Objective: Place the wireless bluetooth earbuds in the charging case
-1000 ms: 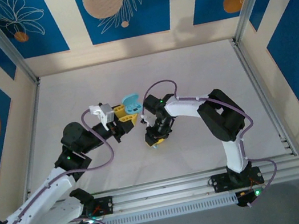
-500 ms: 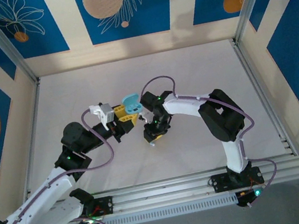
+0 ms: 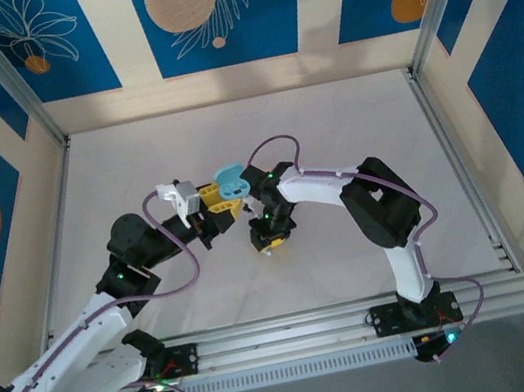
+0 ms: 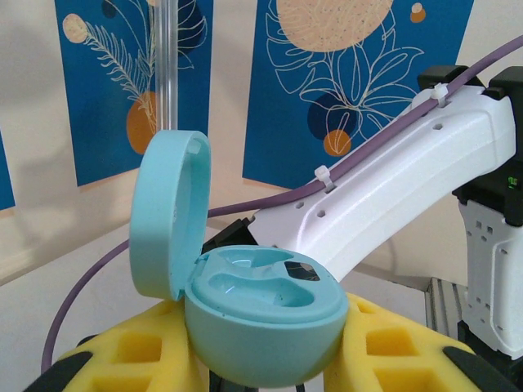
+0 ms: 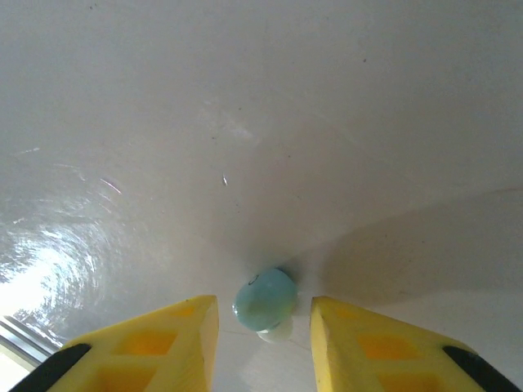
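Right wrist: blue earbud [image 5: 264,300] sits between parted fingers [image 5: 176,336] of right pincer [image 5: 263,305]; left pincer [image 4: 265,353] clamps case [image 4: 261,314]

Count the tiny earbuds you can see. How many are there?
1. A light blue earbud lies on the table between the right gripper's open fingers, untouched. The open case in the left gripper looks empty; others may be hidden.
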Available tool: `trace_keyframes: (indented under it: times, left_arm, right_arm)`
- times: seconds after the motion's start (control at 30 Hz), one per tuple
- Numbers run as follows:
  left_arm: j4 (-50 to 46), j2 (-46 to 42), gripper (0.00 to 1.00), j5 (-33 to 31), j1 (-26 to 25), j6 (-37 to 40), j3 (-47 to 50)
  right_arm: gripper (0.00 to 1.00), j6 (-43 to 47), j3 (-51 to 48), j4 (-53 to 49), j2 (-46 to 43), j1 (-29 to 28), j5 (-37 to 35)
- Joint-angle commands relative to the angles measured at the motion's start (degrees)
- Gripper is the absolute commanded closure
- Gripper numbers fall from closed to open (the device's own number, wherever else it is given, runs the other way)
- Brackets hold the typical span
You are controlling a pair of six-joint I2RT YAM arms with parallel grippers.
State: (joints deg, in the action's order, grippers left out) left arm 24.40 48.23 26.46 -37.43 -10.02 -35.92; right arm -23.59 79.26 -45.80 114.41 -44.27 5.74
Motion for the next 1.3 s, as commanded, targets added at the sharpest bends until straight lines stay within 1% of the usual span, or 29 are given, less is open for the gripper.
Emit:
trace_keyframes:
  times: [0.0,0.37,0.83,1.27]
  left_arm:
    - [0.9,-0.5,0.72,-0.4,-0.4,-0.1,-0.5]
    - [0.7,-0.7,0.71,-0.4,-0.4,-0.1,-0.6]
    - [0.9,-0.5,0.71,-0.4,-0.4,0.0,-0.7]
    - [0.9,-0.4,0.71,-0.4,-0.4,0.0,-0.7]
  right_arm:
    - [0.65,-3.4,1.8,-1.5,0.9,-1.0,-0.4]
    - [0.67,-3.2,4.1,-3.0,2.7,-1.9,-3.1]
    - [0.7,-2.5,7.3,-6.7,5.7,-3.5,-8.7]
    - [0.74,-3.8,8.1,-7.8,6.5,-4.2,-9.5]
